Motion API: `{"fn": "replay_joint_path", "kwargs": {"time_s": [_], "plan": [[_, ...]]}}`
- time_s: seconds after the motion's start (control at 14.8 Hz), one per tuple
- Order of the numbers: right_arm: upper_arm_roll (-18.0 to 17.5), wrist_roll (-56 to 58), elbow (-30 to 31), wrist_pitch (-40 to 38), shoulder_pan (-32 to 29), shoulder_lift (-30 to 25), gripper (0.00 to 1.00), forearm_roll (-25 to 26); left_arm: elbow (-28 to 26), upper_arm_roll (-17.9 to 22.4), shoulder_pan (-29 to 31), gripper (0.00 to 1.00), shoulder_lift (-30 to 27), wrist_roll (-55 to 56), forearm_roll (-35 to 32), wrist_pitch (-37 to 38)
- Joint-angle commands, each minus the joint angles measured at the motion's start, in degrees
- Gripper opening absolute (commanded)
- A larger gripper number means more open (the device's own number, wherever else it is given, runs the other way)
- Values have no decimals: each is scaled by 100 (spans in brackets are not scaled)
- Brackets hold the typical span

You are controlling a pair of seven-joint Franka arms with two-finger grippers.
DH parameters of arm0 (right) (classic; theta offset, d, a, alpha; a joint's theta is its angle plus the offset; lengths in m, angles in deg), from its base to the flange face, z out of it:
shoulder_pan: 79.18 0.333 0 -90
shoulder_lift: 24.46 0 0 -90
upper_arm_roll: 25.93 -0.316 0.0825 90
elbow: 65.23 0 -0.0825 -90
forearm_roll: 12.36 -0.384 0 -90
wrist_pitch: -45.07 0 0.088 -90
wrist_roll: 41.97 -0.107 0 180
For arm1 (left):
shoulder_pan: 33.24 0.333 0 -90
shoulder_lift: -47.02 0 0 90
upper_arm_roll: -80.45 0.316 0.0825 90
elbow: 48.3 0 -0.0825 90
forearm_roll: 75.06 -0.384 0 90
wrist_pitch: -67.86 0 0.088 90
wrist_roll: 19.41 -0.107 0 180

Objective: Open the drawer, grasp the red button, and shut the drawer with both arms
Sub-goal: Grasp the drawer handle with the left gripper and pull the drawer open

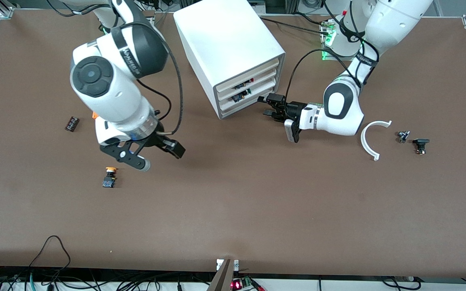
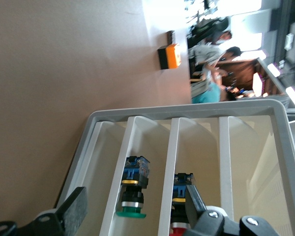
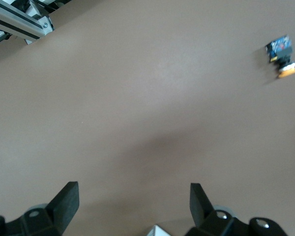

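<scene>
Bench state, one moment.

- Cabinet: stands at the end of the table farthest from the front camera, mid-table. Its front is open, with shelves inside; no drawer is pulled out.
- Left gripper: lying level, right up at the cabinet's front, low. The jaws are spread wide and clamp nothing. One finger crosses in front of the button.
- Button: inside the cabinet, red cap toward the front. It sits one level over from a green-capped switch. I cannot tell for sure which level is which.
- Right gripper: hangs over bare table toward the right arm's end, jaws wide apart and empty. This arm is moving.
- Yellow-orange capped switch: on the table just beside the right gripper, nearer the front camera.
- Orange cube and small dark block: toward the right arm's end.
- White curved piece and two small dark parts: toward the left arm's end.
</scene>
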Motion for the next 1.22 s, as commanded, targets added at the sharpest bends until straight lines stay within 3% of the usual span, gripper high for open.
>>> {"fn": "replay_joint_path", "kwargs": {"time_s": [0.0,0.14,0.27,0.68,0.81,1.15], "plan": [[1,-628,-420,-115,200,257,100,-66,-410,-288,127,79,-51,-587,532,9],[1,-1015,-543,-107,358,353,100,-75,-603,-402,136,74,-69,-675,647,9],[1,-1288,-597,-89,446,415,100,-66,-718,-412,127,62,-78,-684,656,27],[1,-1878,-834,-45,693,608,100,-66,-876,-473,470,58,-113,-632,648,870],[1,-1992,-843,-36,737,661,100,-66,-929,-473,461,46,-113,-632,648,862],[10,-2519,-843,139,921,740,100,-66,-1131,-473,435,29,-157,-640,639,871]]}}
